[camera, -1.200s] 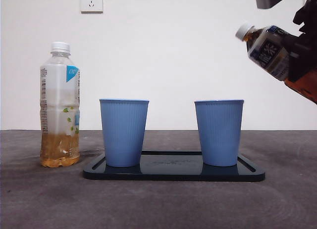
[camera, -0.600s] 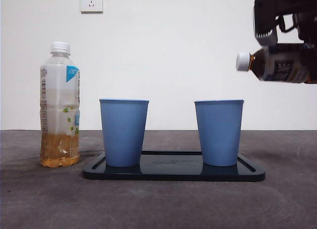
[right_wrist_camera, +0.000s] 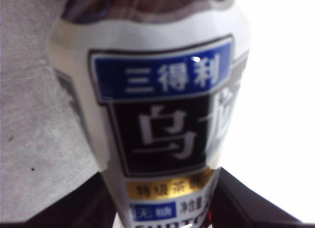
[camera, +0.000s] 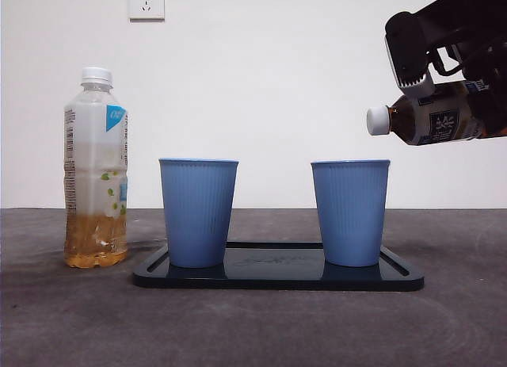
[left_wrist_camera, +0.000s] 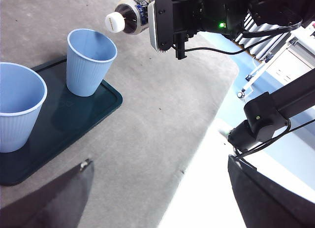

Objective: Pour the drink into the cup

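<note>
Right pincer (camera: pixel 483 105) holds bottle (camera: pixel 428 120) sideways above cup (camera: pixel 350 212) rim.

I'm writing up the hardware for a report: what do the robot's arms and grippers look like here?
The right arm is matte black and blocky, with thin black cables looping along it and a small green indicator light. A pale grey, rounded rectangular module is mounted near its wrist. The right gripper has two black jaws. The left gripper shows the same dark, flat, tapering jaws. A second black jointed arm segment carries another thin cable.
</note>
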